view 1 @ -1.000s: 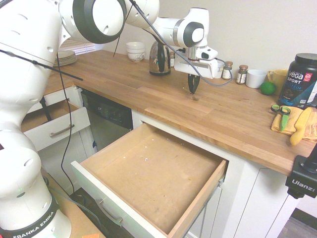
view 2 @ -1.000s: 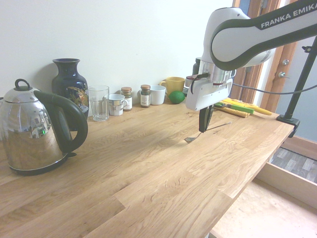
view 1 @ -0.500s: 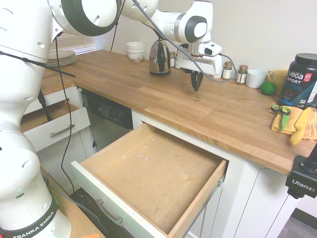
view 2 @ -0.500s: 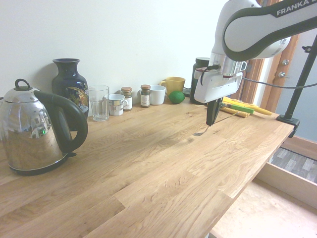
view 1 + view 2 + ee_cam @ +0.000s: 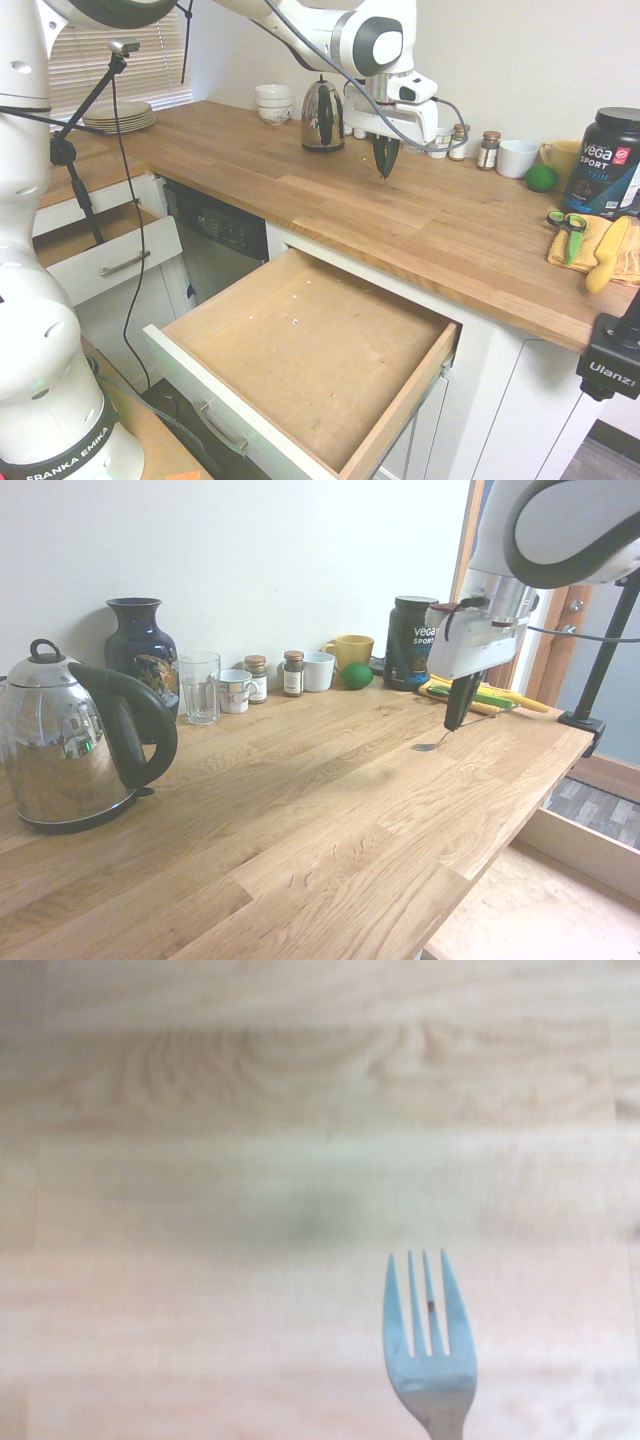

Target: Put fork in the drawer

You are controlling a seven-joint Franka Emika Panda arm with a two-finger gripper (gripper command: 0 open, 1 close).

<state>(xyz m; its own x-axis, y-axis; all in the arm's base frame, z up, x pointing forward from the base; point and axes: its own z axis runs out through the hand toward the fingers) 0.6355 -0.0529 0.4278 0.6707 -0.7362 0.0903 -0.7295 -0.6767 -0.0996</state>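
1. The white arm's black two-finger pincer (image 5: 456, 718) is pointing straight down over the pale wooden butcher-block worktop (image 5: 300, 810), fingers closed on the small slim silver-grey metal fork (image 5: 440, 741).
2. The fork is hanging clear of the worktop, gripped along its thin handle and lying roughly level; its short tines (image 5: 427, 1310) are sticking out to one side, unobstructed, with a dim shadow on the wood below.
3. The large wide shallow drawer (image 5: 310, 365) with white front and bare brown wood bottom is standing pulled open below the worktop edge, well apart from the fork.
4. Handling, as a judgement: light, rigid, not fragile, but the smooth metal handle is likely slippery and may pivot in the fingers.
5. A grip near the handle's middle is looking best for balance; the exact grip point is hard to make out.
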